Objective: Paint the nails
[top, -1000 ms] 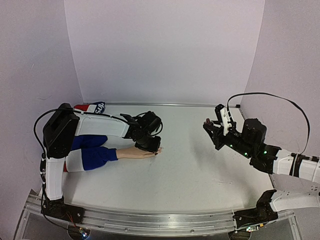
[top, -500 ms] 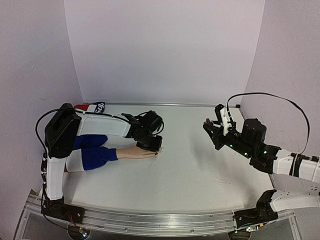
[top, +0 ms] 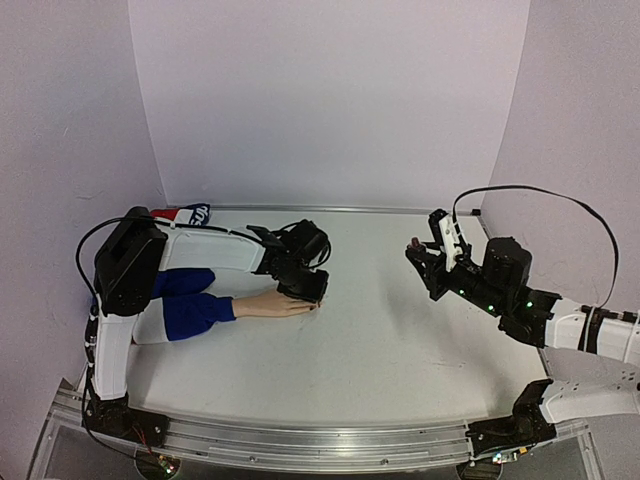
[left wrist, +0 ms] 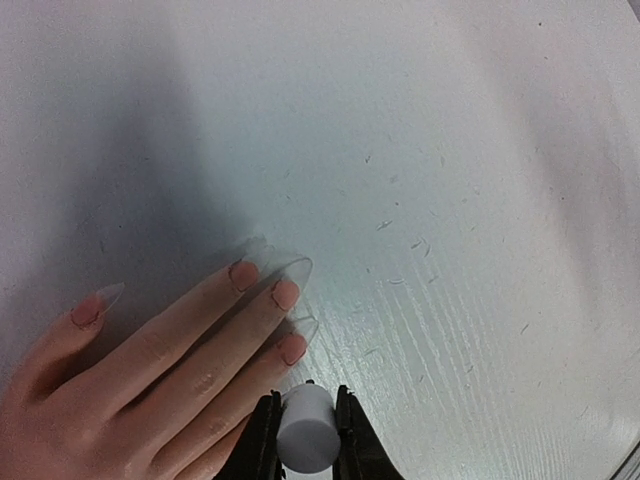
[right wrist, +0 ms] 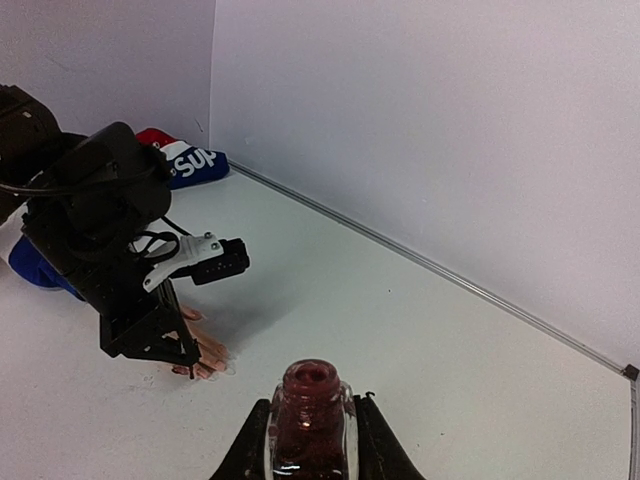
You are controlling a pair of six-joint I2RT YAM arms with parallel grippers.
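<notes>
A peach mannequin hand (top: 262, 305) in a blue, white and red sleeve (top: 185, 312) lies flat on the table, fingers pointing right. In the left wrist view its nails (left wrist: 287, 293) look pinkish with clear tips. My left gripper (top: 307, 289) hovers over the fingertips, shut on a white polish cap (left wrist: 305, 432); any brush below the cap is hidden. My right gripper (top: 420, 254) is held up at the right, shut on an open bottle of red polish (right wrist: 312, 415). The right wrist view shows the left gripper (right wrist: 150, 335) above the hand (right wrist: 205, 357).
A red, white and blue cloth (top: 185, 214) lies at the back left by the wall. A metal rail (top: 330, 209) runs along the back edge of the table. The left arm (top: 125, 265) reaches over the sleeve.
My left gripper has shifted slightly up and right over the fingertips, still holding the cap. The right arm and bottle have not moved.
</notes>
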